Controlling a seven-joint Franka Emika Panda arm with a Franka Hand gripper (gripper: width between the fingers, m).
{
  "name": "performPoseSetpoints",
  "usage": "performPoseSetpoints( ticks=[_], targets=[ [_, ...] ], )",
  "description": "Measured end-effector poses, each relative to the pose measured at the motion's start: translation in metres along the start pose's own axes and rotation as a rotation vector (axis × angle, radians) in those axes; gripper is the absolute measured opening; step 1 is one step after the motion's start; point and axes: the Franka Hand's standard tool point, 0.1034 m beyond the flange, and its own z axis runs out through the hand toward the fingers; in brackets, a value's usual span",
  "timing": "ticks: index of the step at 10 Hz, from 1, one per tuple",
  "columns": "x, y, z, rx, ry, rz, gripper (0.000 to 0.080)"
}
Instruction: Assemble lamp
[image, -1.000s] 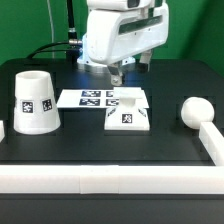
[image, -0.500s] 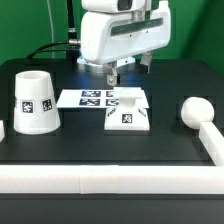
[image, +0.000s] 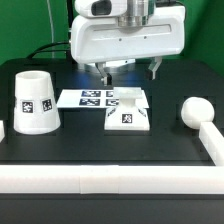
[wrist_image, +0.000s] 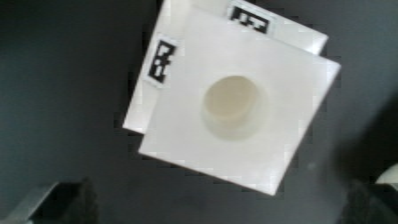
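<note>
The low square lamp base (image: 129, 113) sits mid-table, in front of the marker board (image: 92, 98). In the wrist view the base (wrist_image: 240, 105) shows from above with its round socket. My gripper (image: 129, 72) hangs above and just behind the base, open and empty, one finger (image: 103, 72) on each side. Its dark fingertips (wrist_image: 54, 200) show at the wrist view's corners, and the gripper (wrist_image: 222, 205) is clear of the base. The tapered shade (image: 33, 101) stands upright at the exterior view's left. The round-headed bulb (image: 193, 111) lies at the right.
A long white rail (image: 100, 178) runs along the table's front edge and turns up the exterior view's right side past the bulb. The base's own side tags (wrist_image: 164, 62) show in the wrist view.
The hand has turned about its vertical axis, so both fingers now show spread apart over the base. The lamp parts have not moved.
</note>
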Motion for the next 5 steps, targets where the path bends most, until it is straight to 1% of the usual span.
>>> performPoseSetpoints(
  ticks=[2,3,5],
  targets=[
    [0.000,-0.002,0.000,0.012,0.001,0.113,0.0699],
    [-0.002,0.000,0.004,0.020,0.000,0.151,0.0699],
    [-0.007,0.002,0.013,0.022,-0.005,0.171,0.0699]
  ],
)
